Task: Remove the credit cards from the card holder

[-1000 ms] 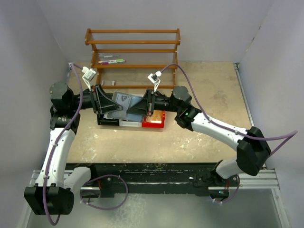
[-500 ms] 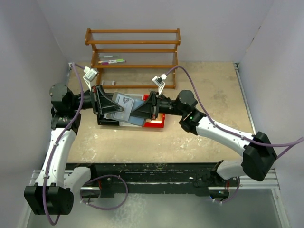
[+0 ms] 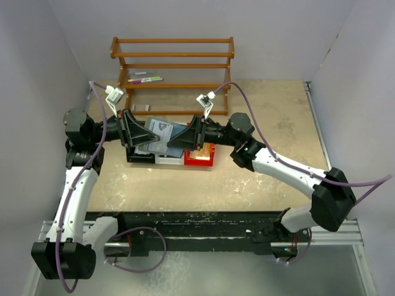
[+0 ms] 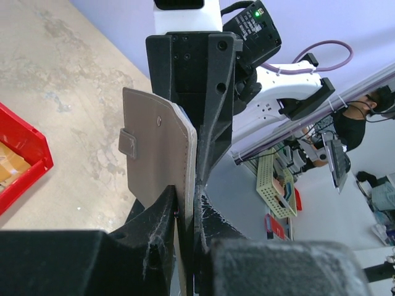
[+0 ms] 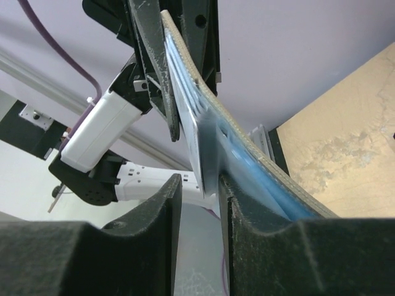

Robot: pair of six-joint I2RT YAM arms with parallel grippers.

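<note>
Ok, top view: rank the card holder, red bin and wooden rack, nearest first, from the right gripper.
1. card holder, at the jaws of the right gripper.
2. red bin, just beneath it on the table.
3. wooden rack, at the back wall.

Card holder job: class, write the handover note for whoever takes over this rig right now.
Left gripper: jaws shut on an edge of the card holder.
Right gripper: jaws closing on a pale sheet at the holder's blue inner side; card or panel, cannot tell.
The holder hangs between both arms, above the row of bins.
Done: holder gripped by the left gripper.
Left: draw the cards out; none is seen free yet.
</note>
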